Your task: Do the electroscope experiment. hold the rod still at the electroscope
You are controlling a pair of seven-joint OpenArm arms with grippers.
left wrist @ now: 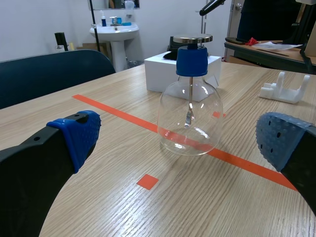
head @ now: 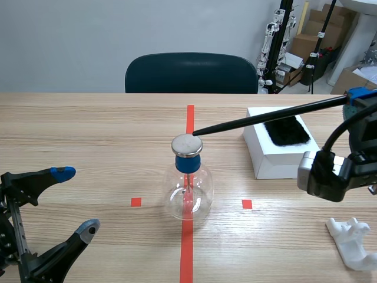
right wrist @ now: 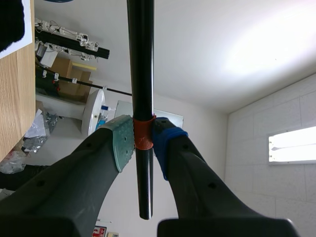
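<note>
My right gripper pinches the rod, tip poised at the electroscope cap; left gripper spread, idle; only holding steady is left.

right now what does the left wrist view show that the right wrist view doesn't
Only the left wrist view shows the electroscope, a glass flask with a blue stopper and metal disc, standing ahead of the open left end effector. Only the right wrist view shows the right end effector shut on the black rod at its orange band. Both show that rod, though the left wrist view catches only its tip near the disc.
</note>
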